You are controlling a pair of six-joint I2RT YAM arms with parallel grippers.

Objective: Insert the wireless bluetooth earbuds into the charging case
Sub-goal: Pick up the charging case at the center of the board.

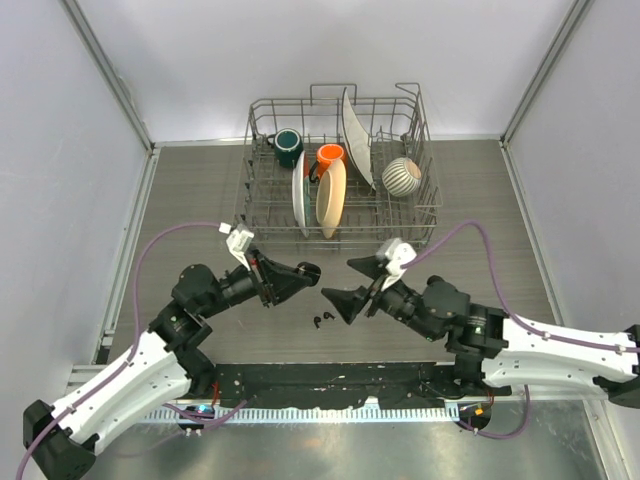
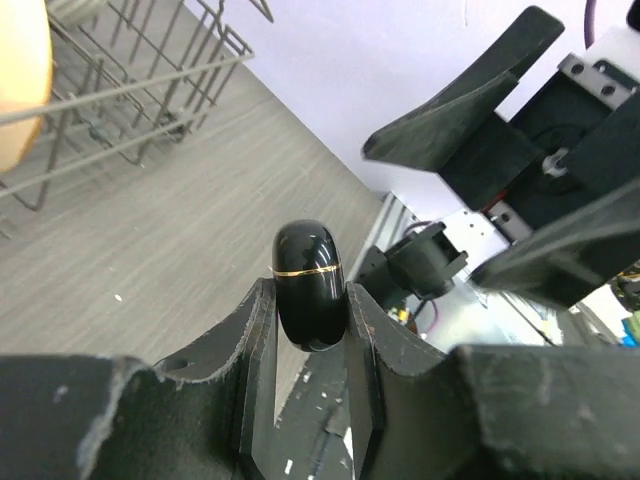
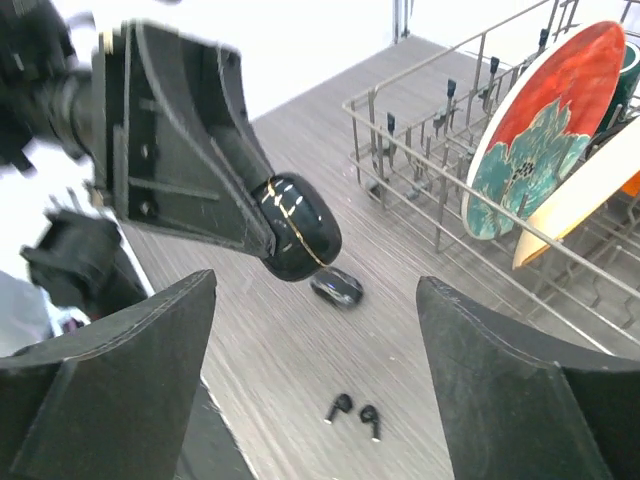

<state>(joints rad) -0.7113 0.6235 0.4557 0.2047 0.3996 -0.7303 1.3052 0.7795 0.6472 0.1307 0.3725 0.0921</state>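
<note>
My left gripper (image 1: 303, 272) is shut on a glossy black oval charging case (image 1: 309, 269) with a thin gold seam line, held above the table; the case looks closed. In the left wrist view the case (image 2: 308, 255) sits clamped between both fingers (image 2: 240, 340). Two tiny black earbuds (image 1: 320, 321) lie side by side on the table, below and between the grippers; they show in the right wrist view (image 3: 355, 412). My right gripper (image 1: 350, 284) is wide open and empty, facing the case (image 3: 297, 228) from a short distance above the earbuds.
A second glossy black oval object (image 3: 337, 288) lies blurred on the table under the held case. A wire dish rack (image 1: 250, 160) at the back holds plates, a green mug (image 1: 288, 145), an orange mug (image 1: 331, 155) and a striped bowl (image 1: 402, 176).
</note>
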